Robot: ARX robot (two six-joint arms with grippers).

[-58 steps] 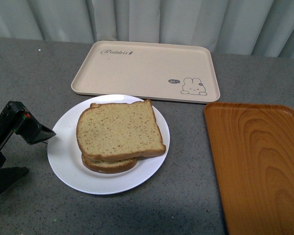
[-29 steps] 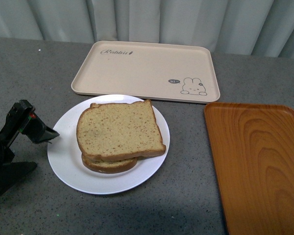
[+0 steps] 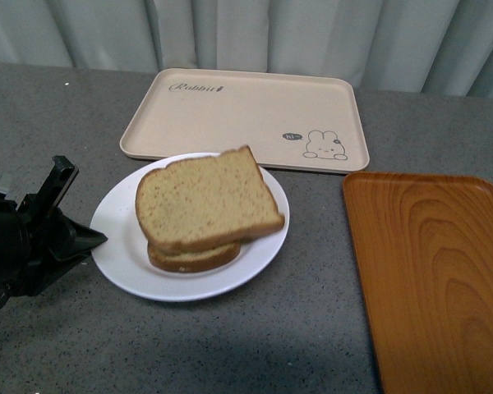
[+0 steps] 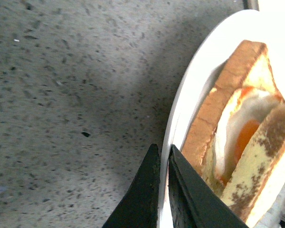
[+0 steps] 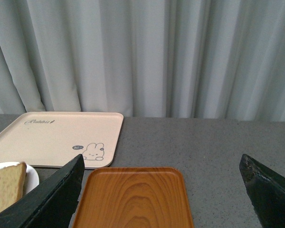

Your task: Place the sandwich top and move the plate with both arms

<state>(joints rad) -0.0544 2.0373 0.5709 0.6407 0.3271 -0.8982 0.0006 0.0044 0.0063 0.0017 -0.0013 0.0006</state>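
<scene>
The white plate sits on the grey table, left of centre, tilted up at its left rim. On it the sandwich top, a tan speckled bread slice, lies on a lower slice. My left gripper is shut on the plate's left rim. In the left wrist view the black jaws pinch the plate rim at my left gripper, with the bread and a fried egg beside them. My right gripper is open and empty, above the orange tray; it is out of the front view.
A beige rabbit-print tray lies behind the plate. An orange wood-grain tray lies to the right; it also shows in the right wrist view. Grey curtains hang at the back.
My left gripper has moved right onto the plate's left rim and shut on it. The plate's left side has lifted and the sandwich has shifted slightly right.
</scene>
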